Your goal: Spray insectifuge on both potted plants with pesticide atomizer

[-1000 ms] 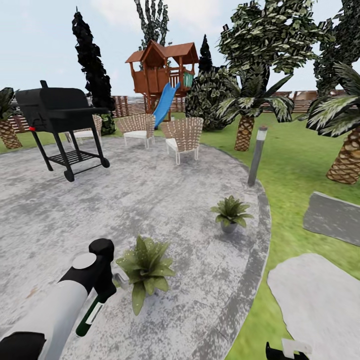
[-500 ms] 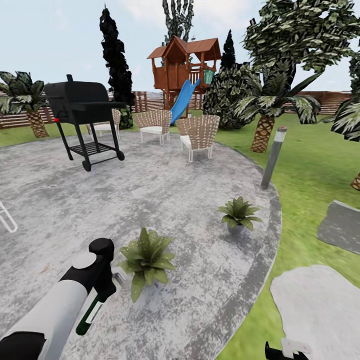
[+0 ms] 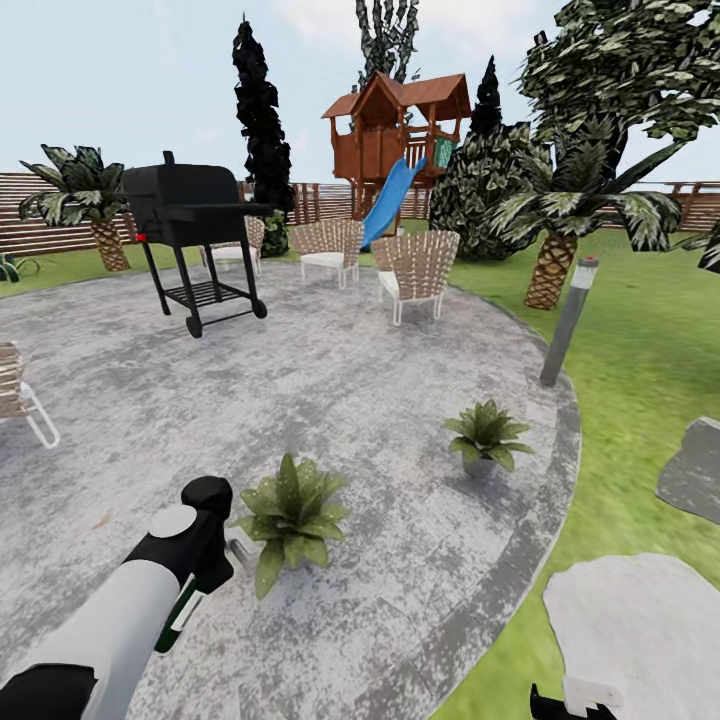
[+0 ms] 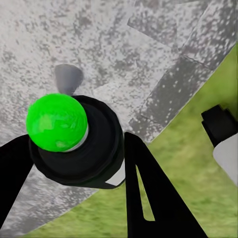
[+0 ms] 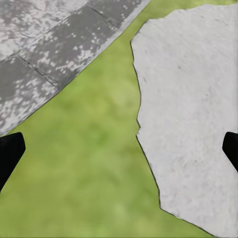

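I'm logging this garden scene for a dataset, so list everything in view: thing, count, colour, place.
potted plants: 2, green in grey pots, on patio; near one, far one
pesticide atomizer: 1, dark green, white label, in left gripper
patio: 1, grey mottled, centre
grill: 1, black, far left on patio
wicker chairs: 4, tan, three at far patio edge, one at left
lamp post: 1, grey, right patio edge
stepping stones: 2, grey, lawn at right
playhouse with slide: 1, brown and blue, background
fence: brown, background
left gripper: black, shut on atomizer
right gripper: black, open over the lawn and a stone
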Robot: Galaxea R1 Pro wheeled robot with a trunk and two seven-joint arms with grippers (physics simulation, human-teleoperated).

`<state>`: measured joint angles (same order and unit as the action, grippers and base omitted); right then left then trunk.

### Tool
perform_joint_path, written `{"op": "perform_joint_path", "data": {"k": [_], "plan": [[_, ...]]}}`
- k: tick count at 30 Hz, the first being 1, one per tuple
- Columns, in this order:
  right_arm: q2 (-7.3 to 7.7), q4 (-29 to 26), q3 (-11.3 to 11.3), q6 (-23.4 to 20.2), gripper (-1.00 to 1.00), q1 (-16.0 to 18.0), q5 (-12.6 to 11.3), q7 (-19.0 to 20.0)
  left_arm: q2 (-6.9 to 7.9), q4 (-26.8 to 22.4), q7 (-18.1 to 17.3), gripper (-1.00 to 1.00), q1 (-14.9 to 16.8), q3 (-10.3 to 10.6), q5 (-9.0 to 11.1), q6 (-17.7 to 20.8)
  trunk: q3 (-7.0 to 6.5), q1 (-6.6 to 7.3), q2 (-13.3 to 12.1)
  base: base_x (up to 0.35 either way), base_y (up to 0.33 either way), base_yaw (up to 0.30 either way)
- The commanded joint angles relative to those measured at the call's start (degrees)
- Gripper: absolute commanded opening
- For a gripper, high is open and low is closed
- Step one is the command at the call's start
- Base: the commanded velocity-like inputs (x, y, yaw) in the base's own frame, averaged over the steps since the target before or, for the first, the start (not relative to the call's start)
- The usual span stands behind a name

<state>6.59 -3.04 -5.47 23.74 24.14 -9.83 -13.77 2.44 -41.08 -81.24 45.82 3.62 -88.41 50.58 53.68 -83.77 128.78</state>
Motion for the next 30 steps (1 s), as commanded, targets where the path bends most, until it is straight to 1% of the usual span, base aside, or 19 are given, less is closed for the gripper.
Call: {"op": "perform_joint_path", "data": {"k": [1,4,6,10,13,14,15,16,17,18,20,22,23,24,25,28,30], "plan": [[0.00,0.0,-0.5,0.2,1.00,0.0,-0.5,-0.1,0.02,0.0,-0.2,-1.00,0.0,0.2,-0.2,0.6,0.06,0.00,0.0,0.055,-0.014,0.001],[-0.03,0.0,-0.5,0.2,1.00,0.0,-0.5,-0.1,0.07,0.0,0.1,-1.00,-0.1,0.2,-0.2,0.6,0.06,0.00,0.0,0.023,-0.006,0.000],[-0.06,0.0,-0.5,0.2,1.00,0.0,-0.5,-0.1,0.67,0.0,0.2,-1.00,-0.1,0.2,-0.2,0.6,0.06,0.00,0.0,0.005,-0.001,0.035],[-0.08,0.0,-0.5,0.2,1.00,0.0,-0.5,-0.1,0.98,0.0,0.5,-1.00,-0.1,-1.1,-0.2,0.6,0.06,0.00,0.0,0.001,0.000,0.222],[-0.08,0.0,-0.5,0.3,1.00,0.0,-0.5,-0.1,0.44,0.1,3.7,-1.00,-0.7,-1.6,0.0,0.6,0.06,0.00,0.0,0.000,0.000,0.271],[-0.08,0.0,-0.5,0.3,1.00,0.0,-0.5,-0.1,0.27,0.1,5.2,-1.00,-0.9,-1.7,0.6,0.6,0.06,0.00,0.0,0.000,0.000,0.275],[-0.08,0.0,-0.5,0.3,1.00,0.0,-0.5,-0.1,0.04,0.2,7.9,-1.00,-2.0,-1.9,4.7,0.5,0.06,0.00,0.0,0.000,0.000,0.276],[-0.08,-0.1,-0.5,0.3,1.00,0.0,-0.5,-0.1,0.03,0.1,9.2,-1.00,-2.9,-1.7,6.8,0.4,0.06,0.00,0.0,0.000,0.000,0.277],[-0.08,-0.1,-0.5,0.3,1.00,0.0,-0.5,-0.1,-0.02,0.1,10.8,-1.00,-3.6,-1.7,8.2,0.3,0.06,0.00,0.0,0.000,0.000,0.262],[-0.08,-0.1,-0.5,0.3,1.00,0.0,-0.5,-0.1,-0.07,0.1,12.2,-1.00,-4.0,-1.6,9.0,0.4,0.06,0.00,0.0,0.000,0.000,0.152],[-0.08,-0.1,-0.5,0.3,1.00,0.0,-0.5,-0.1,-0.13,0.1,13.3,-1.00,-4.5,-1.7,10.0,0.5,0.06,0.00,0.0,0.000,0.000,0.064],[-0.01,0.0,-0.5,0.3,1.00,0.0,-0.5,0.0,-0.50,-0.3,14.0,-1.00,-4.8,-1.9,16.0,0.3,0.06,0.00,0.0,0.000,0.000,0.009],[-0.01,0.0,-0.5,0.3,1.00,0.0,-0.5,0.0,-0.54,-0.4,14.3,-1.00,-4.8,-1.9,17.0,0.2,0.06,0.00,0.0,0.000,0.000,0.003],[0.00,0.0,-0.5,0.3,1.00,0.0,-0.5,0.0,-0.56,-0.4,15.0,-1.00,-4.8,-1.9,18.4,0.1,0.06,0.00,0.0,0.000,0.000,0.001],[0.00,0.0,-0.5,0.3,1.00,0.0,-0.5,0.0,-0.57,-0.3,15.9,-1.00,-4.9,-1.9,19.3,0.0,0.06,0.00,0.0,0.000,0.000,0.000],[0.00,-0.1,-0.5,0.3,1.00,0.0,-0.5,0.0,-0.59,0.1,21.8,-1.00,-5.5,-1.9,23.5,-0.1,0.06,0.00,0.0,0.000,0.000,0.000],[0.00,-0.2,-0.5,0.3,1.00,0.0,-0.5,-0.1,-0.62,0.1,25.4,-1.00,-6.0,-1.9,25.1,-0.1,0.06,0.00,0.0,0.000,0.000,0.000]]}}
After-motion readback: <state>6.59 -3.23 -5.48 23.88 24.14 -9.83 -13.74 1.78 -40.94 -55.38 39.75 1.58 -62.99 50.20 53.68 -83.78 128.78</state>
